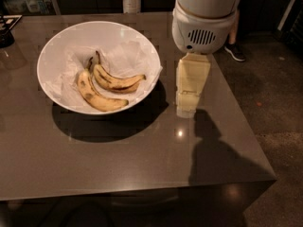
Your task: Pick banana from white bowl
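1. My arm is reaching down from the top edge of the view, to the right of the white bowl (47,51). Its broad white housing (204,22), with a vent grille, is hanging above and to the right of the bowl's rim.
2. My end effector (185,109) is pointing straight down below that housing. It shows as a cream-coloured stack just beside the bowl's right rim, outside the bowl and well above the tabletop (118,169).
3. I cannot tell whether my end effector is released or clenched, but its tip is not touching the tabletop.
4. The banana (117,82) is lying inside the bowl near its middle, on crumpled white paper (130,56). Its dark stem is pointing toward the bowl's far-left wall, and it is lying well apart from my end effector.
5. A thicker banana (97,97) is lying just beside it on the bowl's near-left side, with the two stems close together. I cannot tell whether they are touching.
6. The top edge is cutting off my upper arm, and the housing is hiding the tabletop behind it, to the right of the bowl.
7. Left of the bowl, a dark object (5,34) is being cut by the frame edge and is too dim to identify.
8. Far to the bowl's right, past the housing, a shoe (235,51) is showing on the floor.
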Robot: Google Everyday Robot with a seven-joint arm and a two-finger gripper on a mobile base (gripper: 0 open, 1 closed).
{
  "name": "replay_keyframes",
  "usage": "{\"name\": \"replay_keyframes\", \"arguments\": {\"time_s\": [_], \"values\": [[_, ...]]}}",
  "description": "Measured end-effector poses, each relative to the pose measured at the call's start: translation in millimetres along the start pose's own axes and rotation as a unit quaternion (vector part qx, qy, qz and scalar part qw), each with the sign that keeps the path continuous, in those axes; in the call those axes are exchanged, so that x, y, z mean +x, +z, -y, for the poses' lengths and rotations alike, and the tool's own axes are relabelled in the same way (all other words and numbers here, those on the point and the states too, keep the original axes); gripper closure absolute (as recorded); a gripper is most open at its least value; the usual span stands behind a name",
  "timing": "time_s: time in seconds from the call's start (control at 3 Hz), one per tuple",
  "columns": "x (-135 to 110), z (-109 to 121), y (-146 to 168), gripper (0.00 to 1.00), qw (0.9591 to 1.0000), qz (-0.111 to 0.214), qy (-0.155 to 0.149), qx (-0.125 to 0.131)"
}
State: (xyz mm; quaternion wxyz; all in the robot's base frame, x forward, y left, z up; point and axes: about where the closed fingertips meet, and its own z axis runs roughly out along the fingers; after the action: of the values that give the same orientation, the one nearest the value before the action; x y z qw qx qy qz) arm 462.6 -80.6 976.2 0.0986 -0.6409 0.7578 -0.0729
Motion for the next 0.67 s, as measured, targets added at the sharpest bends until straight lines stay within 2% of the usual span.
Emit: {"name": "replay_keyframes", "arguments": {"time_s": [0.33, 0.67], "values": [[-19, 7, -1, 0.0, 0.9994, 0.033, -0.004, 0.008], [-44, 21, -3, 0.0, 0.9986, 0.053, -0.003, 0.005]]}}
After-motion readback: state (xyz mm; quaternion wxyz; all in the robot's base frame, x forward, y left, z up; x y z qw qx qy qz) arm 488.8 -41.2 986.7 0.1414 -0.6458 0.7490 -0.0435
